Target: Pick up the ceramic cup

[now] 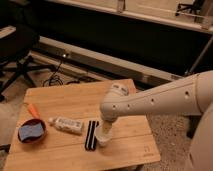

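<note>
The ceramic cup [102, 141] is small, white and round. It stands on the wooden table [75, 97] near the front edge, just right of a black-and-white striped bar [91, 135]. My gripper [105, 131] hangs from the white arm [160, 100], which reaches in from the right. It points straight down onto the cup and covers its upper part, but most of the cup still shows.
A white tube [67, 125] lies left of the striped bar. A dark red bowl with blue contents [31, 131] sits at the table's left front. An orange object [32, 110] lies behind the bowl. An office chair [20, 55] stands at the far left, with cables on the floor.
</note>
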`<state>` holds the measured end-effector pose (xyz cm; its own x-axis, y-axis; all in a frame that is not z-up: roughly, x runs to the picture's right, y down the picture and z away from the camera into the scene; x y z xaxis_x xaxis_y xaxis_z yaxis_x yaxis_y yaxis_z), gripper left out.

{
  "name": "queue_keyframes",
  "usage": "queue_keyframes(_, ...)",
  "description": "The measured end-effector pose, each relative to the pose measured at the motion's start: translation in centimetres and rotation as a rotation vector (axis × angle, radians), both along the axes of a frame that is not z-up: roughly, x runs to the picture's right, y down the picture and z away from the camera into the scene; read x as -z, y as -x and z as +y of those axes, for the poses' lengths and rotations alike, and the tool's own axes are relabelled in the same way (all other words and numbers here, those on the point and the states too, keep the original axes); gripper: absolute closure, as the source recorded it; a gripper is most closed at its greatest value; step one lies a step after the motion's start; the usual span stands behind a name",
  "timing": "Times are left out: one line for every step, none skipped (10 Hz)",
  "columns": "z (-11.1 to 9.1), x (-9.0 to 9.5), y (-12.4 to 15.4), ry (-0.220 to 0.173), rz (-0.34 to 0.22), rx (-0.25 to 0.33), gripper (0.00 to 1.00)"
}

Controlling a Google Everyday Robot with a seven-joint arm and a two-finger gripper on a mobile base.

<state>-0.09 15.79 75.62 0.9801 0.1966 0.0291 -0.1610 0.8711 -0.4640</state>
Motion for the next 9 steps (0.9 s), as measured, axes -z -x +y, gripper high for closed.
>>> queue_keyframes(1.4,-1.1,0.6,0.033,-0.013,-0.003,0.22)
queue_keyframes(1.7,-1.3,0.7,0.040,-0.016,-0.006,0.23)
queue_keyframes(4.3,-2.6,2.7,0.112,-0.066,-0.035,0.44)
queue_keyframes(4.2,-3.0,4.1,0.128,-0.108,-0.052,0.59)
queue_keyframes(3.1,-2.8,4.5,0.116,-0.131,-0.057,0.67)
queue_keyframes(1.4,-2.4,4.7,0.089,-0.153,-0.059,0.75)
queue_keyframes(-2.5,-0.6,4.5,0.021,-0.184,-0.053,0.88)
queue_keyframes(-5.6,1.3,4.1,-0.039,-0.202,-0.042,0.95)
queue_keyframes(-8.8,3.6,3.7,-0.105,-0.225,-0.034,1.00)
